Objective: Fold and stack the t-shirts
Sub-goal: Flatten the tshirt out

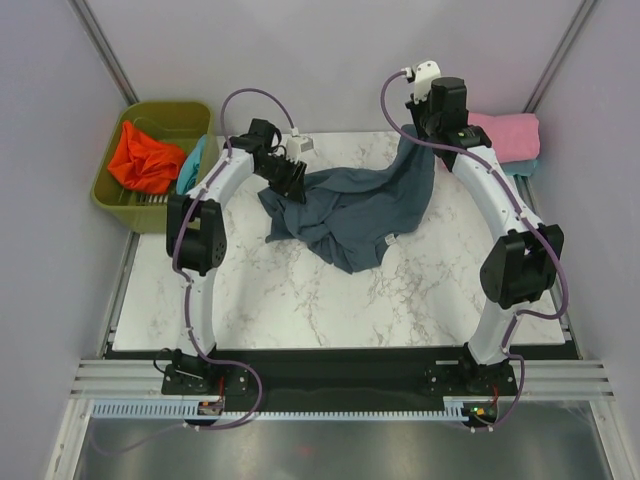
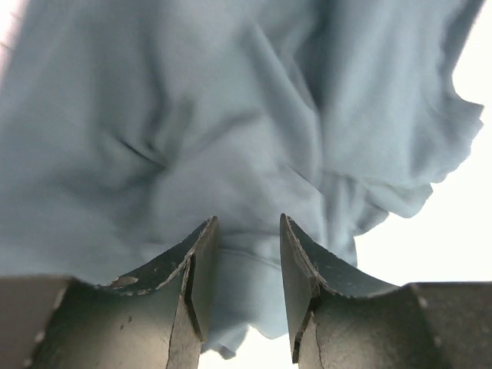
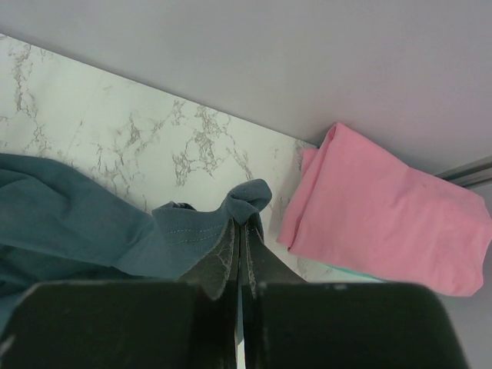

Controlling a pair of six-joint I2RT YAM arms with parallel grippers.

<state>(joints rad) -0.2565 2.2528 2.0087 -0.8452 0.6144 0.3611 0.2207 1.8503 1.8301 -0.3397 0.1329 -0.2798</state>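
Observation:
A large slate blue-grey t-shirt [image 1: 350, 205] lies crumpled across the back middle of the marble table. My right gripper [image 1: 415, 132] holds its far right corner lifted off the surface. In the right wrist view the gripper [image 3: 241, 224] is shut on a bunched hem of that t-shirt [image 3: 69, 215]. My left gripper [image 1: 293, 180] is at the shirt's left edge. In the left wrist view its jaws [image 2: 247, 219] stand apart, with the blue cloth [image 2: 192, 115] lying in the gap, not pinched. A folded pink t-shirt [image 1: 505, 135] [image 3: 377, 207] rests on a teal one [image 1: 522, 167] at the back right.
An olive-green bin [image 1: 170, 108] stands on the table's back left corner. It holds an orange-red t-shirt [image 1: 145, 158] and a teal one [image 1: 190, 165]. Grey walls close in the back and sides. The front half of the table [image 1: 330, 300] is bare marble.

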